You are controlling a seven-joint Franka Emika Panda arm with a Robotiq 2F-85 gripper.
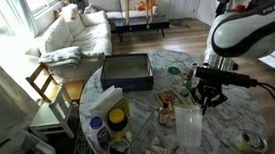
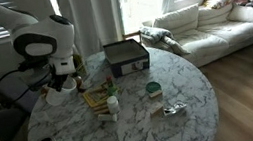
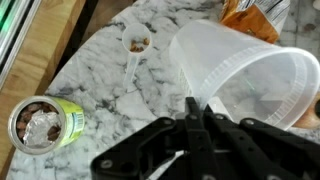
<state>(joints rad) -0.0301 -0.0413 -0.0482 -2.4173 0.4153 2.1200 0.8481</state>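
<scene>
Plastic cup (image 3: 250, 75), one; green can (image 3: 42, 122), one; closed claw (image 3: 198, 110).

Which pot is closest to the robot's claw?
The big see-through plastic cup, held in the gripper. The little green can sits farther off and holds something brownish.

You have the translucent plastic cup (image 3: 245, 75) over the round marble table (image 2: 185, 87), held by its rim in your jaws. Wrist view: open green tin can (image 3: 42, 122) left of the cup, white plastic spoon (image 3: 133, 60) between them, farther off. Dark rectangular box (image 1: 127, 71) well apart, at the table's edge.
</scene>
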